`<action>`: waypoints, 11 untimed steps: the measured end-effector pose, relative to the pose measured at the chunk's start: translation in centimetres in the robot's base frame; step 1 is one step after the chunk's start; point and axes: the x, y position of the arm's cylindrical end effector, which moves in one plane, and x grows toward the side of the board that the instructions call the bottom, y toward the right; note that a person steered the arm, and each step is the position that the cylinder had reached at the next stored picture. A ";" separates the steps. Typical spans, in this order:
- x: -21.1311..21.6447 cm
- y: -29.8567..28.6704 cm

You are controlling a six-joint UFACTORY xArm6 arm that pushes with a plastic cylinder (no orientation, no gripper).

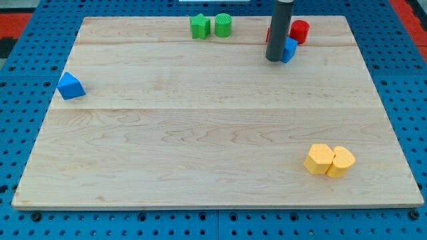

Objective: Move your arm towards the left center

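Observation:
My tip (pixel 274 59) is near the view's top, right of centre, at the end of a dark grey rod. It stands just left of a small blue block (pixel 289 49), which it partly hides. A red cylinder (pixel 299 31) sits just behind and right of the rod; a bit of another red block (pixel 268 34) peeks out at the rod's left side. A blue block with a pointed top (pixel 70 86) lies at the left edge, about mid-height, far from my tip.
A green star-like block (pixel 199 26) and a green cylinder (pixel 223 25) sit side by side at the top centre. Two yellow blocks (pixel 319 159) (pixel 341 161) touch each other at the bottom right. The wooden board (pixel 200 147) rests on a blue pegboard.

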 end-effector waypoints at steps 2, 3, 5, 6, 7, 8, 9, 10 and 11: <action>-1.5 1.9; -1.2 1.9; -1.2 1.3; -1.1 0.3; 5.3 -0.8; 11.0 -7.8; 13.1 -18.6; 12.9 -28.2; 14.1 -35.0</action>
